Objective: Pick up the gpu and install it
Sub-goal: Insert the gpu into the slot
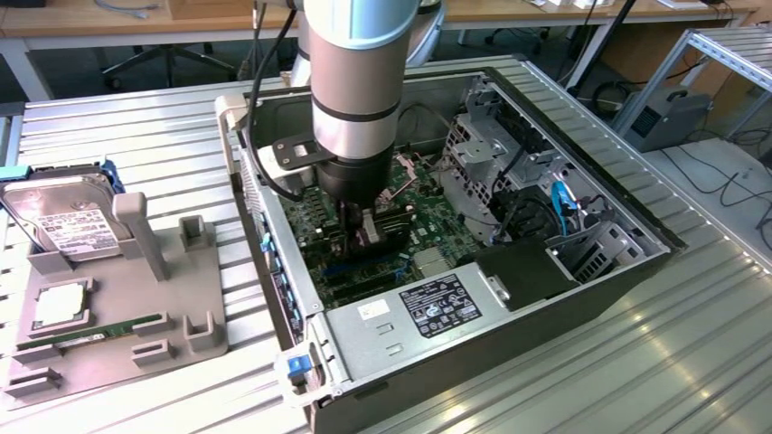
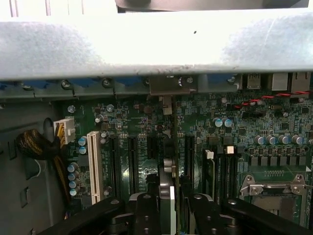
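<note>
The arm (image 1: pixel 353 99) hangs almost straight down, its wrist vertical, and the gripper (image 2: pixel 168 205) below it (black, two-fingered) points downward with its jaws closed partway upon the edge of the gpu (image 2: pixel 167 183).

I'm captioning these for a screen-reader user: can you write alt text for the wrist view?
A black two-fingered pincer grips a thin flat expansion card edge-on, holding it upright over the green motherboard of an open computer case, in line with the dark expansion slots beside a white slot. The case's pale metal rear wall spans the picture behind.
</note>
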Tool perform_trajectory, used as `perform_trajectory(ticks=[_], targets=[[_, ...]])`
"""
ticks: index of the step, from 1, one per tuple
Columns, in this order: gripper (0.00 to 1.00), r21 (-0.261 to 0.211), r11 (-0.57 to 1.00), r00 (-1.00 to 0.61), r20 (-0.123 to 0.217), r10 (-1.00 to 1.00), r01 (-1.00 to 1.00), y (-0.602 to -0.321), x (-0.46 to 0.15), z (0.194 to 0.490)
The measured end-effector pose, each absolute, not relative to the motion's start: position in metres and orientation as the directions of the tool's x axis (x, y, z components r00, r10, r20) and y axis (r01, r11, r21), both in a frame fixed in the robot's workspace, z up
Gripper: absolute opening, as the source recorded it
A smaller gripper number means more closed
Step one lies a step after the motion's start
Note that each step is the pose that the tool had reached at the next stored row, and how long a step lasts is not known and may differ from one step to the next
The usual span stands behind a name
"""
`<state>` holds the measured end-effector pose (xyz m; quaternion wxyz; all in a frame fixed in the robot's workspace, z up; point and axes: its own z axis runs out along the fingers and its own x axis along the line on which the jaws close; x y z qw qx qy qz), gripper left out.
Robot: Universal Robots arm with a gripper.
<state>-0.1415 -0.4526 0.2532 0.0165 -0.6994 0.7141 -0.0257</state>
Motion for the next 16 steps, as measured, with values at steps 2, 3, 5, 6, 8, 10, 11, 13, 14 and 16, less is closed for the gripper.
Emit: perform_trajectory(ticks=[2,3,5,6,8,10,11,13,14,16], targets=[[0.28,-0.06,0.02,-0.021,0.012,-1.0,-0.998,-0.4526,-0.1415,0.2531],[0.28,-0.06,0.02,-0.021,0.012,-1.0,-0.998,-0.4526,-0.1415,0.2531],[0.28,-0.06,0.02,-0.021,0.012,-1.0,-0.998,-0.4526,-0.1415,0.2531],[0.28,-0.06,0.02,-0.021,0.012,-1.0,-0.998,-0.4526,-0.1415,0.2531],[0.28,-0.06,0.021,-0.021,0.012,-1.0,-0.998,-0.4526,-0.1415,0.2531],[0.28,-0.06,0.02,-0.021,0.012,-1.0,-0.998,-0.4526,-0.1415,0.2531],[0.28,-0.06,0.02,-0.021,0.012,-1.0,-0.998,-0.4526,-0.1415,0.2531],[0.28,-0.06,0.02,-0.021,0.012,-1.0,-0.998,-0.4525,-0.1415,0.2536],[0.28,-0.06,0.021,-0.021,0.012,-1.0,-0.998,-0.4525,-0.1415,0.2544],[0.28,-0.06,0.021,-0.021,0.012,-1.0,-0.998,-0.4525,-0.1415,0.2547]])
